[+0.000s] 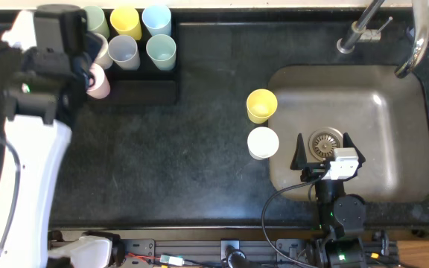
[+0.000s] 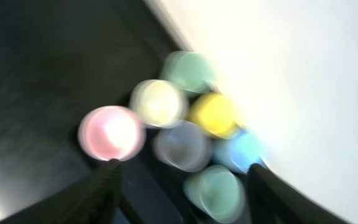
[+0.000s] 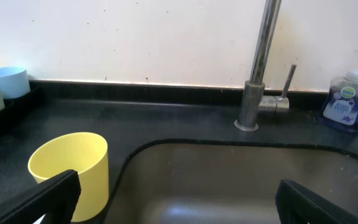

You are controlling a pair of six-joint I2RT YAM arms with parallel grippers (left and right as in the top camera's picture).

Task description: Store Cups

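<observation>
L gripper (image 2: 184,165) hangs above the black tray (image 1: 151,93), fingers apart, nothing btwn them. Seven cups stand mouth-up beneath it. The pink cup (image 2: 112,132) is just under one finger, the teal cup (image 2: 215,191) is under the gap, and the rest are packed close farther ahead.

R gripper (image 1: 323,143) sits low over the sink (image 1: 393,97), jaws spread wide, empty. Two cups aren't stored yet. Both are on the countertop (image 1: 199,164) just outside the sink rim, on the R gripper's side toward the L arm. The white cup (image 1: 263,142) is level w/ the fingers. The yellow cup (image 1: 261,105) is a bit ahead, just past one fingertip. They're v. close to each other; can't tell if touching.

Handling, my read:
- **Feel:** small plastic-looking tumblers, so light and not fragile. Walls prob thin, so they may flex if squeezed hard. Smooth sides could slip or tip when nudged.
- **Grip:** best hold is prob over the rim, one finger inside and one outside, w/ moderate squeeze. The yellow cup is upright & open, so that works. Can't tell if the white cup is mouth-up; if not, pinch across the body.
- **Approach:** the pair is tight, so put the outer finger on the side away from the neighbour.
- **Placement:** the bare tray strip beside the pink cup looks like the free spot.
</observation>
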